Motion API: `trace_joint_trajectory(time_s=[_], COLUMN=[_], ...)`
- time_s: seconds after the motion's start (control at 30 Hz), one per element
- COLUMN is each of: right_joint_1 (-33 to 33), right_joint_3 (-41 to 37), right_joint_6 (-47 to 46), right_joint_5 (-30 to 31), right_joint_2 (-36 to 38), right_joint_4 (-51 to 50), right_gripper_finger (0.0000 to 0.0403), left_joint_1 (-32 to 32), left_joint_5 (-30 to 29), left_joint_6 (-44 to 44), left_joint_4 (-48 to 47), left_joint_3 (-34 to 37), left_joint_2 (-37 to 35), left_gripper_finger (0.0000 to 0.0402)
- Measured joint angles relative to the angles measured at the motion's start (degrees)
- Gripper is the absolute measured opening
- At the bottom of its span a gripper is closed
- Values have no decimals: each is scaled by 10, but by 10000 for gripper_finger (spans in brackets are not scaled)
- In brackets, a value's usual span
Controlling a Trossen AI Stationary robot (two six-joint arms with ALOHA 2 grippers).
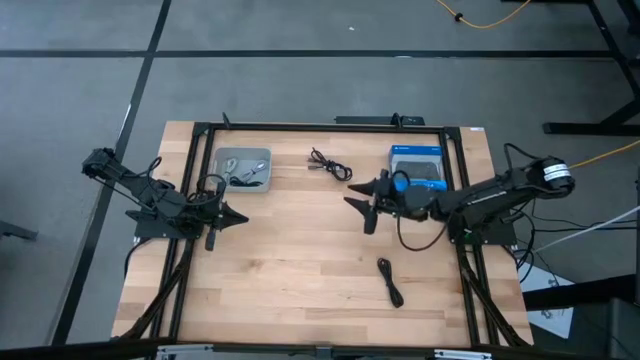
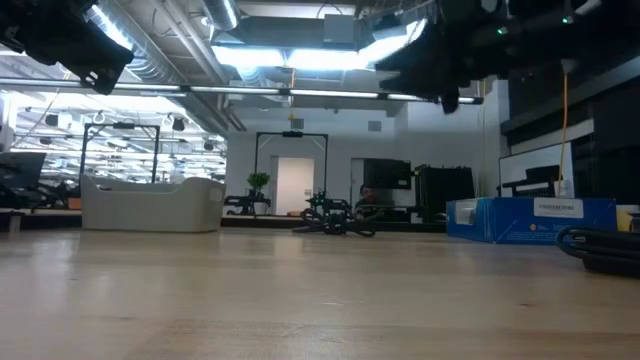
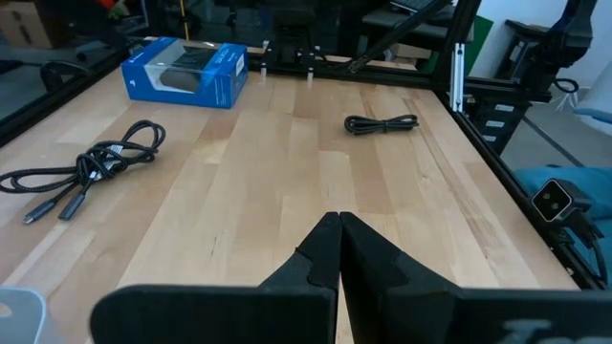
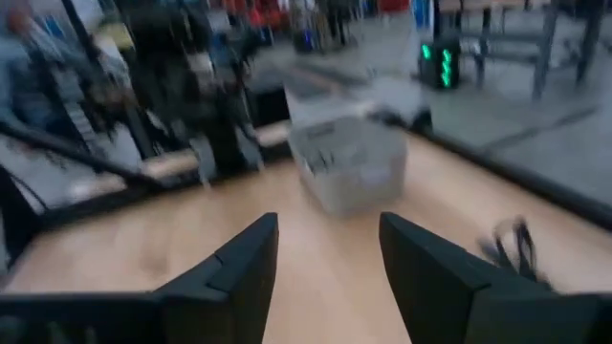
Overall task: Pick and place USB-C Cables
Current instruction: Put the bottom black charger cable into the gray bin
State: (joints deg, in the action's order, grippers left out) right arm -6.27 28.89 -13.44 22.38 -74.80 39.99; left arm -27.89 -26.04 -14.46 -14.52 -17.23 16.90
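On the near part of the wooden tabletop [image 1: 300, 260], right of centre, a black bundled cable [image 1: 390, 281] lies alone. Farther in, the left end effector [image 1: 232, 217] hangs over the left side with its fingers pressed together, holding nothing. The right end effector [image 1: 360, 196] hovers over the middle right, its fingers spread apart and empty. Beyond them, toward the far edge, a second black cable [image 1: 330, 165] lies loosely coiled near the centre. To its left sits the grey tray [image 1: 243, 170] with pale and dark cables [image 1: 240, 176] inside; to its right rests the blue box [image 1: 417, 165].
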Motion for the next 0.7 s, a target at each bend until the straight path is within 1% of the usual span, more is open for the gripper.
trace_joint_trajectory(time_s=[0.07, 0.13, 0.23, 0.47, 0.57, 0.63, 0.7], right_joint_1=[7, 11, 15, 16, 16, 16, 16], right_joint_3=[0, 0, 0, 1, 1, 0, 0], right_joint_6=[12, 14, -13, -76, -103, -103, -103], right_joint_5=[-1, -1, 0, -3, -32, -47, -47], right_joint_2=[-2, -2, -3, -25, -26, -26, -26], right_joint_4=[26, 28, 18, -55, -90, -104, -102], right_gripper_finger=[188, 188, 188, 188, 188, 188, 188], left_joint_1=[0, 0, 0, 0, 0, 0, 0], left_joint_5=[0, 0, 0, 0, 0, 0, 0], left_joint_6=[0, 0, 0, 0, 0, 0, 0], left_joint_4=[0, 0, 0, 0, 0, 0, 0], left_joint_3=[0, 0, 0, 0, 0, 0, 0], left_joint_2=[0, 0, 0, 0, 0, 0, 0], left_gripper_finger=[0, 0, 0, 0, 0, 0, 0])
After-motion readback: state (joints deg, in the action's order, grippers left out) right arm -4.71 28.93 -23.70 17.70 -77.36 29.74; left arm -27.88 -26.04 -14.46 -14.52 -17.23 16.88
